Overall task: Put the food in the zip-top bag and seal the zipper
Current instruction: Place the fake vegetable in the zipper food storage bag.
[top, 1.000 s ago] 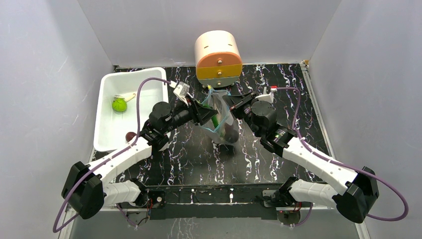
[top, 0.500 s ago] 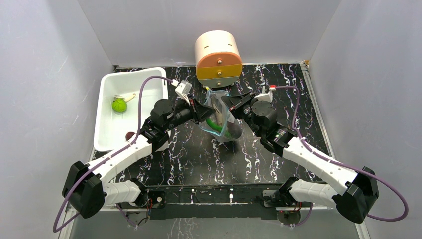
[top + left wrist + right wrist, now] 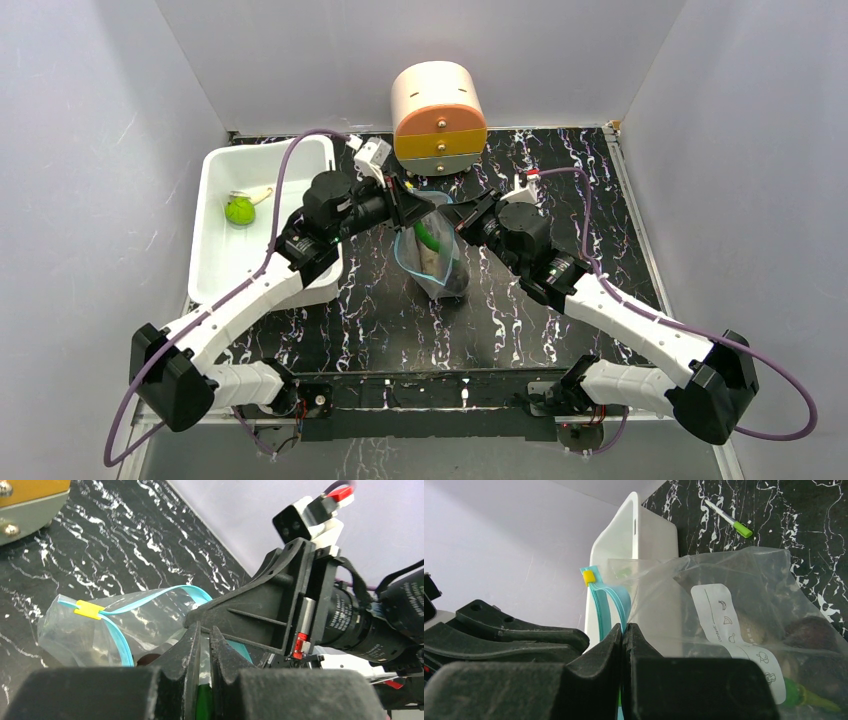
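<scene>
The zip-top bag (image 3: 432,262) hangs between my two grippers over the middle of the table, its mouth spread open. My left gripper (image 3: 413,209) is shut over the bag's open mouth, not holding its edge. My right gripper (image 3: 463,217) is shut on the right mouth edge, seen up close in the right wrist view (image 3: 623,627). The teal zipper (image 3: 118,646) has a yellow end tab (image 3: 89,611). The green pepper (image 3: 428,239) and a dark ball (image 3: 815,630) lie inside the bag. The lime-green fruit (image 3: 238,211) sits in the tub.
The white tub (image 3: 300,160) stands at the left, under my left arm. A round cream and orange drawer unit (image 3: 438,118) stands at the back, just behind the bag. A white pen with a green tip (image 3: 730,520) lies on the black marbled table (image 3: 560,170).
Both grippers have moved only slightly. The bag has shifted slightly left. My left arm now covers the dark ball at the tub's edge.
</scene>
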`<state>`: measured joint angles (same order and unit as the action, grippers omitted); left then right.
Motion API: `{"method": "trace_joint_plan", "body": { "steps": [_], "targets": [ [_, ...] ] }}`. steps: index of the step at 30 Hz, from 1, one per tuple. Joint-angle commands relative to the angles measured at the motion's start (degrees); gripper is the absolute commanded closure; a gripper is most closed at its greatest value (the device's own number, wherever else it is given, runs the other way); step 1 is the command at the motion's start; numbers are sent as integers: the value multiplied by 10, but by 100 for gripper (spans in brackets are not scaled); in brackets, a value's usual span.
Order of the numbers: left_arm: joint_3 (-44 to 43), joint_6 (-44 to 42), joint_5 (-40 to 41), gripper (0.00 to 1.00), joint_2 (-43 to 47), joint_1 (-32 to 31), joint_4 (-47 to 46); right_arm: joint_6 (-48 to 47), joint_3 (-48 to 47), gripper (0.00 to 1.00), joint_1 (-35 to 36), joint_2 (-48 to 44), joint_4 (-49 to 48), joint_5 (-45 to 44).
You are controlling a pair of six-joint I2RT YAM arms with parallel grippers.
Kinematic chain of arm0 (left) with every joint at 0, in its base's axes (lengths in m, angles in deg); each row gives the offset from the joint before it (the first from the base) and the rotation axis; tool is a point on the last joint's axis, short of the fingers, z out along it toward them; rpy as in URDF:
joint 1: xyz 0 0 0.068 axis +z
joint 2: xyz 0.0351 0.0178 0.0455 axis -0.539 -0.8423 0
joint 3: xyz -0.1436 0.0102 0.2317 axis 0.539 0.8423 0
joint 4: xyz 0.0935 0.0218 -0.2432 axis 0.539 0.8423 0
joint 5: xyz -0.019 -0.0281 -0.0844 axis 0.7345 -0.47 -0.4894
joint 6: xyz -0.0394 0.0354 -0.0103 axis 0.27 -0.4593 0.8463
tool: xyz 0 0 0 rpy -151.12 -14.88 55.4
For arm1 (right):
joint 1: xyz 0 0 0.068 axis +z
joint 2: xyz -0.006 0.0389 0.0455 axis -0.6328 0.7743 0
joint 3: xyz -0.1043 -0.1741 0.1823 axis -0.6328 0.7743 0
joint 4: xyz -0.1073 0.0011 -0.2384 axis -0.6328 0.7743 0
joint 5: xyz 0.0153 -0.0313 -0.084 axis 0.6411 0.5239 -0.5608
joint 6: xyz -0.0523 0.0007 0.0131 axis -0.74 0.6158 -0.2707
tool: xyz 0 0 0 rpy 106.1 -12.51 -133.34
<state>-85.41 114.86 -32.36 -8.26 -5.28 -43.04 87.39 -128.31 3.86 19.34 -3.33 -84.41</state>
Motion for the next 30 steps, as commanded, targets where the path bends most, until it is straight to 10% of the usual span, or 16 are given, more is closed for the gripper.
{"method": "trace_joint_plan", "body": {
  "steps": [1, 13, 21, 30],
  "targets": [
    [-45, -26, 7, 100, -18, -3, 96, -13, -25, 100, 2, -12, -19, 5],
    [-87, -13, -52, 98, -73, -3, 151, -14, -36, 100, 1, -1, -20, 13],
    [-127, -5, -25, 46, -62, -3, 179, -22, -26, 100, 2, -5, -19, -4],
    [-234, -74, 157, 40, -25, -3, 373, -37, -30, 100, 2, 9, -14, -20]
  ]
}}
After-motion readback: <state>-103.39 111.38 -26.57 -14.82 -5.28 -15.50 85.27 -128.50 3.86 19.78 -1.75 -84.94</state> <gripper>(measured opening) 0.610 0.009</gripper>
